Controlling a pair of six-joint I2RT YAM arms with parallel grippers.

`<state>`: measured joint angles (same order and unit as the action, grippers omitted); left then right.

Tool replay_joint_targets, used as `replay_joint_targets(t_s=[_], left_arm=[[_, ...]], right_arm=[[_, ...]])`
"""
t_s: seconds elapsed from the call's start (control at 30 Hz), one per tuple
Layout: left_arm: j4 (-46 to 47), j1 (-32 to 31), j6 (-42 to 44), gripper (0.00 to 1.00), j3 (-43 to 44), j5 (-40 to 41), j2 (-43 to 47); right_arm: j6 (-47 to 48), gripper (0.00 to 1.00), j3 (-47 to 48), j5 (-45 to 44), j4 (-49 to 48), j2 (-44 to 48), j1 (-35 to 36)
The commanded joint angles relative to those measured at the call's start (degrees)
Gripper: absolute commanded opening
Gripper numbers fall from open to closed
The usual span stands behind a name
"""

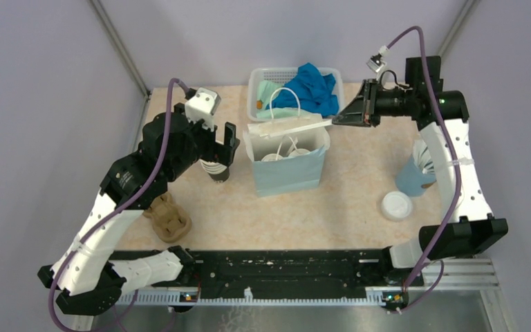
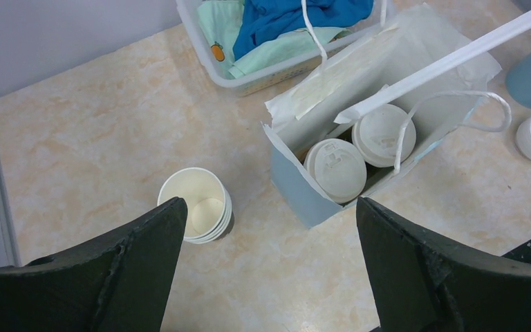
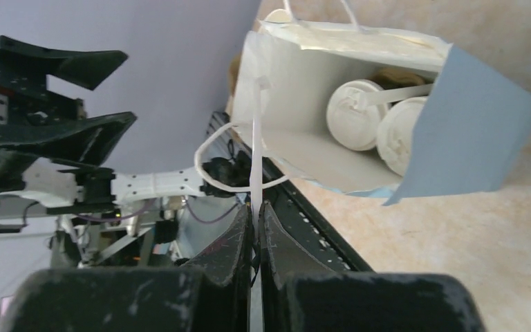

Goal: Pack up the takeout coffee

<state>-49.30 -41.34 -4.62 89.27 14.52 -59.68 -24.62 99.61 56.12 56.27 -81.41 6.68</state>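
the unlidded paper cup point(image 2: 193, 211) stands upright on the counter point(image 2: 97, 124) at lower left of the left wrist view, near the blue bag point(image 2: 297, 197) holding two lidded cups point(image 2: 337, 168); a loose lid point(image 1: 396, 205) lies well apart at the overhead view's lower right. the left tool point(image 2: 269, 270), fingers wide apart, hangs above the cup, which sits toward the finger at the frame's left, so this arm is nearer. the right tool point(image 3: 256, 214) is clamped on a white stick point(image 3: 256, 152) reaching the bag's mouth.

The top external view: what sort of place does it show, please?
Probably a robot test cell: plain grey walls box in a beige marbled table, with a white left arm and right arm on a black rail.
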Motion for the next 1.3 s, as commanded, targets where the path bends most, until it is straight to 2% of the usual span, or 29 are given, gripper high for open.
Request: replay_joint_targets(t_s=[0.0, 0.3, 0.57, 0.63, 0.77, 0.93, 1.1, 1.13, 1.17, 1.2, 1.27], left_arm=[[2.0, -0.1, -1.2, 0.98, 1.9, 0.7, 0.5], [1.8, -0.1, -1.8, 0.98, 2.2, 0.2, 0.2], [0.6, -0.1, -1.5, 0.98, 3.1, 0.7, -0.2], [0.4, -0.1, -1.4, 0.98, 3.2, 0.9, -0.2], [0.5, -0.1, -1.4, 0.98, 3.3, 0.9, -0.6], [0.3, -0.1, -1.5, 0.98, 4.2, 0.8, -1.1], [0.3, -0.1, -2.3, 0.98, 4.1, -0.3, -0.9], [0.3, -0.1, -2.6, 0.98, 4.3, -0.6, -0.8], [0.5, -0.1, -3.2, 0.98, 4.3, -1.1, -0.5], [0.9, -0.1, -3.8, 0.98, 4.3, -1.6, -0.3], [2.1, -0.2, -5.2, 0.98, 4.0, -2.4, 0.2]], right_arm=[[10.8, 0.0, 5.9, -6.0, 9.9, -2.1, 1.0], [13.4, 0.0, 4.9, -7.3, 9.0, -8.1, 11.1], [14.5, 0.02, 8.3, -7.7, 8.9, -14.9, 13.6], [14.6, 0.05, 8.8, -8.3, 8.8, -15.5, 13.7], [14.5, 0.23, 11.9, -13.0, 10.0, -16.6, 14.0], [12.4, 0.55, 13.9, -25.1, 10.5, -13.2, 14.0], [9.0, 0.65, 14.9, -40.0, 11.1, -6.8, 13.8], [7.5, 0.72, 14.5, -44.0, 10.8, -4.8, 13.9], [6.0, 0.93, 13.5, -47.3, 10.1, -1.6, 13.9], [4.6, 0.97, 12.2, -50.5, 9.2, 1.0, 13.9], [2.6, 0.99, 9.2, -54.0, 7.5, 5.7, 13.9]])
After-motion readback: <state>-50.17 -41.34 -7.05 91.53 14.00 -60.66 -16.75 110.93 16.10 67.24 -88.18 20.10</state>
